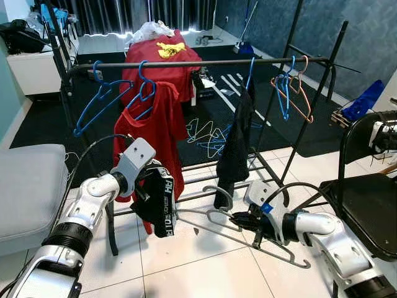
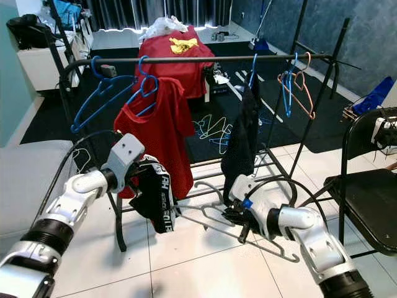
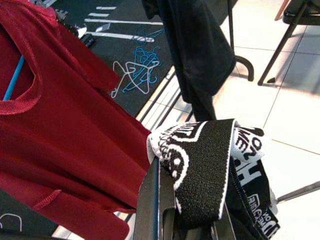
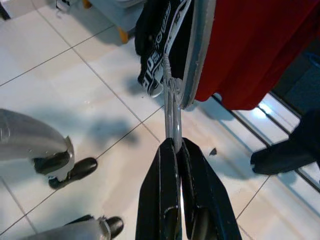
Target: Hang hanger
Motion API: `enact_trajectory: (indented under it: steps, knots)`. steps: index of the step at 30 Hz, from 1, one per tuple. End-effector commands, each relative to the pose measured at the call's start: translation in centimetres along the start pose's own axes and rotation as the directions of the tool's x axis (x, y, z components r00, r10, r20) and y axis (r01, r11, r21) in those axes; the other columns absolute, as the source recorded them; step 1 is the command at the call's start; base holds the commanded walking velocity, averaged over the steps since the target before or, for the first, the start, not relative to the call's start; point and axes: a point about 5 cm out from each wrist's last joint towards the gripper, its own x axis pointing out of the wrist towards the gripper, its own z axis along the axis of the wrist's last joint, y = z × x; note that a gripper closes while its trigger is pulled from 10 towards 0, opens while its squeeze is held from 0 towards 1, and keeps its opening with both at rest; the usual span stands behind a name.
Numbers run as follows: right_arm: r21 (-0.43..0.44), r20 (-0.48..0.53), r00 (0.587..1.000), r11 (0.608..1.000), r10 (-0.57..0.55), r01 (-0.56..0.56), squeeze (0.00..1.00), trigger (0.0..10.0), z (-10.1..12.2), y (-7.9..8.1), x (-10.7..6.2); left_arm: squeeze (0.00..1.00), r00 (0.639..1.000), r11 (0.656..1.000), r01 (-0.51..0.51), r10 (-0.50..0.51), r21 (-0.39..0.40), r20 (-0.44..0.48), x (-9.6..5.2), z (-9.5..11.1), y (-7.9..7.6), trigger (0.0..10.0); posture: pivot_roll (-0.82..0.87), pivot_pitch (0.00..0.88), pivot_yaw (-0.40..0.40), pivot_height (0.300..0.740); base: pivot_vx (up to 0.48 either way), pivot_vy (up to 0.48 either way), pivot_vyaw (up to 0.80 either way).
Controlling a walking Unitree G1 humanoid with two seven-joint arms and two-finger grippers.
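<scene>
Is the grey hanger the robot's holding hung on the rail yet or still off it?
Off it. The right gripper is shut on the grey hanger, held low over the floor tiles, well below the rail.

A floor of large, glossy white tiles (image 1: 205, 267) runs underfoot, meeting a dark, near-black carpet (image 1: 37, 124) farther back. The far right wall (image 1: 372, 37) is a mottled deep blue, and the left wall (image 1: 6, 93) is pale teal. Dark striped curtains (image 1: 124, 13) hang at the back, with bright daylight showing along their lower edge. A grey upholstered seat (image 1: 28, 186) sits at the left, a white low cabinet (image 1: 34, 71) stands behind it, and a black metal-framed chair (image 1: 366, 205) stands at the right.
</scene>
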Motion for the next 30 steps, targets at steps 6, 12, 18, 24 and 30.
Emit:
enact_trajectory:
  steps: [6, 12, 18, 24, 30]
  knots:
    - [0.025, -0.040, 0.998, 0.999, 0.045, -0.044, 0.00, 10.0, -0.5, 0.7, -0.4, 0.00, 1.000, 1.000, -0.015, 0.015, 0.003, -0.015, 0.3, 0.3, 0.7, 10.0, -0.11, 0.000, -0.020, 0.740, 0.000, 0.000, 0.00]
    - [0.037, -0.056, 0.997, 0.998, 0.051, -0.049, 0.00, 10.0, -0.8, 0.8, -0.5, 0.00, 1.000, 1.000, -0.016, 0.016, 0.003, -0.012, 0.4, 0.5, 0.9, 10.0, -0.11, 0.000, -0.014, 0.740, 0.000, 0.000, 0.00]
    - [0.053, -0.068, 0.996, 0.997, 0.059, -0.055, 0.00, 10.0, -0.9, 1.0, -0.7, 0.00, 1.000, 1.000, -0.021, 0.021, 0.006, -0.010, 0.6, 0.8, 1.2, 10.0, -0.11, 0.000, -0.007, 0.740, 0.000, 0.000, 0.00]
    - [0.057, -0.074, 0.997, 0.998, 0.014, -0.010, 0.00, 10.0, -1.0, 0.6, -0.9, 0.00, 1.000, 1.000, -0.019, 0.019, 0.006, -0.003, 0.8, 1.1, 1.4, 10.0, -0.11, 0.000, 0.005, 0.740, 0.000, 0.000, 0.00]
    - [0.048, -0.082, 0.996, 0.998, -0.023, 0.027, 0.00, 10.0, -0.8, 0.1, -1.7, 0.00, 1.000, 1.000, -0.017, 0.017, 0.007, -0.007, 0.8, 1.1, 1.4, 10.0, -0.11, 0.000, 0.011, 0.740, 0.000, 0.000, 0.00]
